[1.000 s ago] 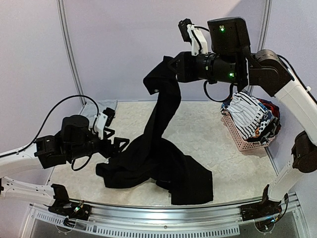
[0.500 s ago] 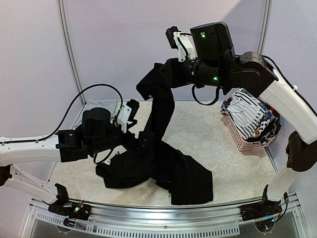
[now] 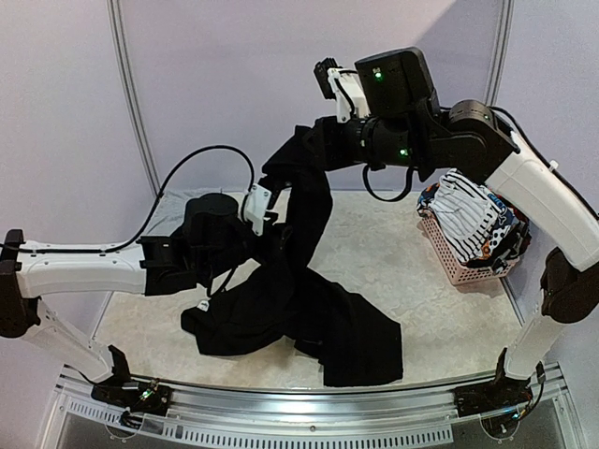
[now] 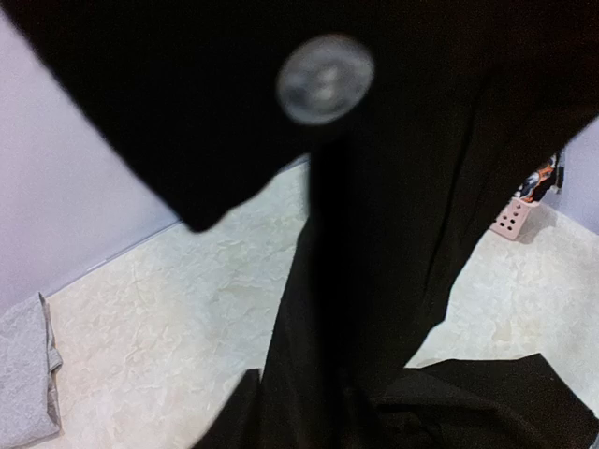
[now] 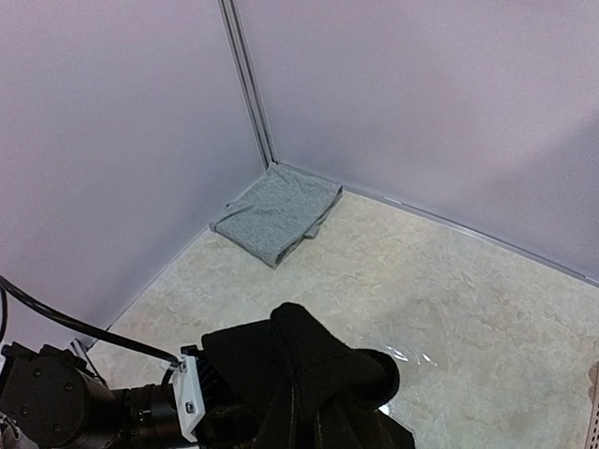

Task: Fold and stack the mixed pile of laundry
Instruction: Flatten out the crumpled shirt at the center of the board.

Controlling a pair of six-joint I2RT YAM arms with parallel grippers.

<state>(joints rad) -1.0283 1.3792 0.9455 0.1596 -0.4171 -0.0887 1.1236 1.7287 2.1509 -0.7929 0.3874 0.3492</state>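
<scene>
My left gripper (image 3: 270,234) is buried against the hanging leg of the large black trousers (image 3: 323,318), about a quarter open, and I cannot tell whether it has any cloth. Its wrist camera shows mostly dark fabric and one pale round button (image 4: 325,79) (blurred). A second ago that arm sat back near the left edge; it has since reached in to the leg. The right gripper (image 3: 314,142) is clamped tight on the trousers' upper end, held high, with the rest heaped on the cream marbled surface (image 3: 421,271). A folded grey garment (image 5: 278,213) lies in the far left corner. At the right, the pink perforated plastic basket (image 3: 465,269) holds a white black-striped piece (image 3: 465,213).
</scene>
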